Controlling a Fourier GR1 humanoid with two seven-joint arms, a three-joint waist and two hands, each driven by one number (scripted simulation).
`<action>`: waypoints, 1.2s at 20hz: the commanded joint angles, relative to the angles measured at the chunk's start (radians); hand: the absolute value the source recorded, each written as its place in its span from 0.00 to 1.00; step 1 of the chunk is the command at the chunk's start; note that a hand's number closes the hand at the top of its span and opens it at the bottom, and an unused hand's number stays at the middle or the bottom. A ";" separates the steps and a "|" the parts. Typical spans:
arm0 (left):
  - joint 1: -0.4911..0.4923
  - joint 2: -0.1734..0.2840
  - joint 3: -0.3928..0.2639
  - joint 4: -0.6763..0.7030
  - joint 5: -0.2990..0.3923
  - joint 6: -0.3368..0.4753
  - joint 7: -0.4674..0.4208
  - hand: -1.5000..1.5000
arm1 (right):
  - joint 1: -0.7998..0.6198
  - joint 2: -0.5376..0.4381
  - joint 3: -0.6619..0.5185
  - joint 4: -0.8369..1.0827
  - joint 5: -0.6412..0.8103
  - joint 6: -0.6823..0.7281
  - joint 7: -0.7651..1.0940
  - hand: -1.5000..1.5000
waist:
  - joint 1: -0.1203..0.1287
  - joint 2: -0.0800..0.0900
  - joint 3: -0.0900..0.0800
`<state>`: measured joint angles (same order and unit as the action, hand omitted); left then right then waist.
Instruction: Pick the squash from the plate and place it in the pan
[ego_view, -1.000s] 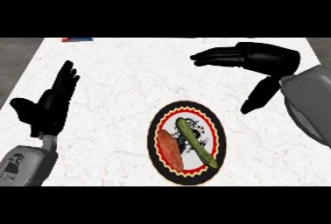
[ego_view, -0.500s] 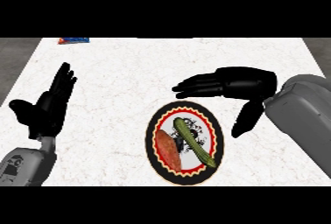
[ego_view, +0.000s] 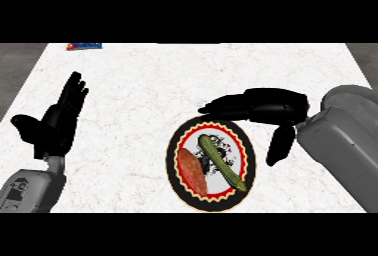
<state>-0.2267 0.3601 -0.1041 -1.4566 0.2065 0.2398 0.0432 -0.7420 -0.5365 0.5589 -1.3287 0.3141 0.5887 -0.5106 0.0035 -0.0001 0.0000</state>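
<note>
**Operator:** Head view, item one: plate (ego_view: 244, 150), dark rim, on the white counter (ego_view: 148, 90). I list two things on it: the green squash (ego_view: 220, 161), lying lengthwise, and an orange-red vegetable (ego_view: 192, 170) just beside it on the left.

**Checker:** Hands?

**Operator:** Item two: right hand (ego_view: 258, 106), above the plate's far edge, fingers extended and relaxed, thumb hanging down beside the plate, holding nothing. Item three: left hand (ego_view: 53, 122), at the left, fingers straight up, resting.

**Checker:** Pan?

**Operator:** Not in view. I cannot say where it stands.

**Checker:** Progress?

**Operator:** By my judgement, early: squash not yet grasped. Grasp, lift, carry and placing all remain.
</note>
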 joint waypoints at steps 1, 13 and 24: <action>-0.052 -0.032 0.023 0.076 -0.011 -0.024 -0.023 0.50 | -0.035 0.071 -0.009 0.104 0.100 0.020 -0.022 0.00 | 0.002 0.003 0.000; -0.053 -0.003 0.068 -0.005 -0.017 -0.069 0.064 0.50 | -0.053 0.147 0.075 0.213 0.250 0.033 -0.125 0.00 | 0.008 0.002 0.000; 0.019 -0.047 0.074 -0.054 -0.060 -0.073 0.051 0.50 | 0.035 0.180 0.150 0.138 0.460 -0.071 -0.048 0.00 | 0.002 -0.002 0.000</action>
<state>-0.2284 0.3075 -0.0330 -1.4516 0.1449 0.1771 0.0511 -0.7253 -0.3779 0.6786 -1.1623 0.6943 0.5086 -0.5825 0.0060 0.0005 -0.0001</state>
